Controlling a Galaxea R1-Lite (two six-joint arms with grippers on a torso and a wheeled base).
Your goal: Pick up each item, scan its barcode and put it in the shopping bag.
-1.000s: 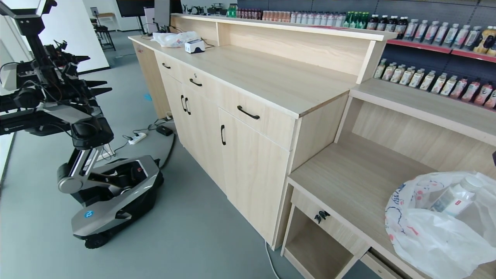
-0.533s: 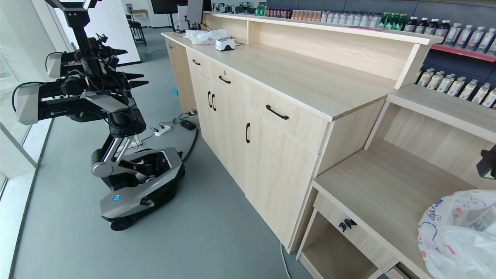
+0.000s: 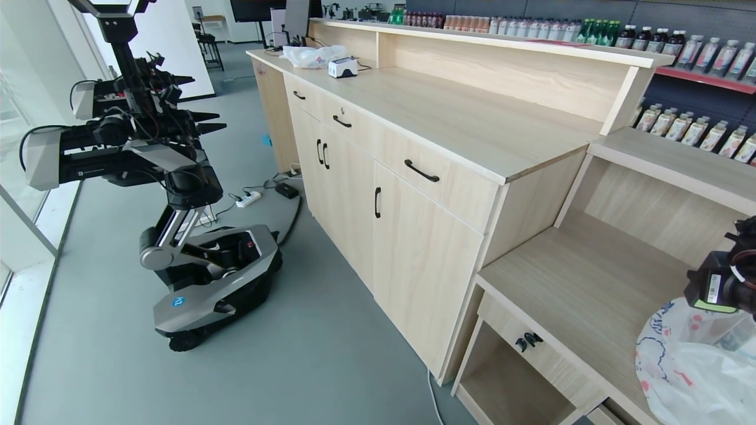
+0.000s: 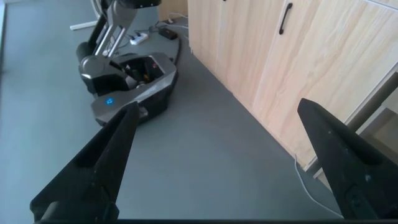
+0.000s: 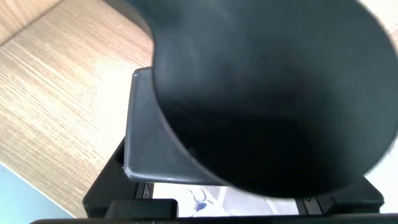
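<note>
Since half a second ago my right gripper [image 3: 722,282] has come in and down from the edge of the head view. It now hangs just above the far rim of the shopping bag [image 3: 685,366]. The counters and the bag keep their places over that half second. The larger shift a full second back is my own camera turning.

- Shopping bag: white, printed plastic, slumped on the low wooden desk [image 3: 579,283]. The head view cuts off its right side. I cannot make out where its mouth lies.
- Right gripper: directly over the bag. In the right wrist view a dark round body [image 5: 267,93] blocks the lens, with the bag's print below it. I cannot tell whether that is an item in my grip, but the fingers stand partly open. Its long axis is not readable.
- Left gripper [image 4: 217,107]: fingers spread wide with nothing between them. It hangs over grey floor, well apart from the bag, on the side of the tall cabinet [image 3: 413,224].
- Something pale shows through the bag's wall at the edge of the head view, too cut off to name.

Judgement: the right arm is the nearer one by far. The bag lies straight below it, so the coming move is probably vertical.
</note>
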